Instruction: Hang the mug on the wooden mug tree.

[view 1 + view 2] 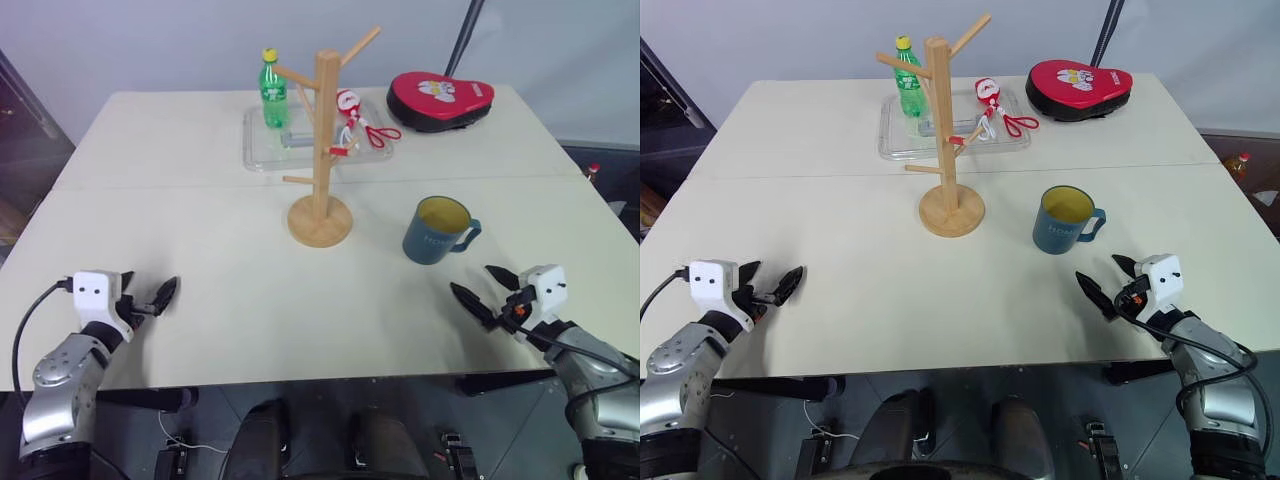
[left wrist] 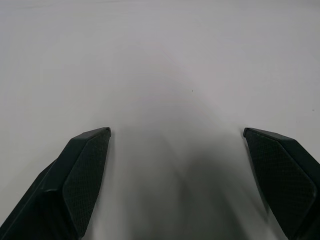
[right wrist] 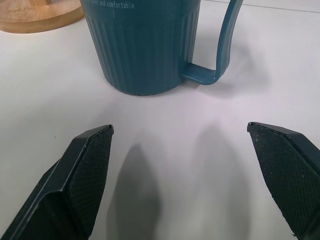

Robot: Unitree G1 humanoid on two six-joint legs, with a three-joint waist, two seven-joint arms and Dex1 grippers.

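Start of task: nothing held.
Teal-blue ceramic mug (image 1: pixel 437 231) stands upright on worktop, handle toward right end effector (image 1: pixel 484 290), spread wide, aimed for grasping; left end effector (image 1: pixel 148 296) likewise wide, idle.

Even, bright overhead light, soft shadows

The pale surface (image 1: pixel 200 300) was evenly lit without glare; the mug (image 3: pixel 145 45) cast a faint shadow toward its handle side, and the wrist views showed blurred dark shadows beneath the sharply focused black fingers (image 3: pixel 85 165).
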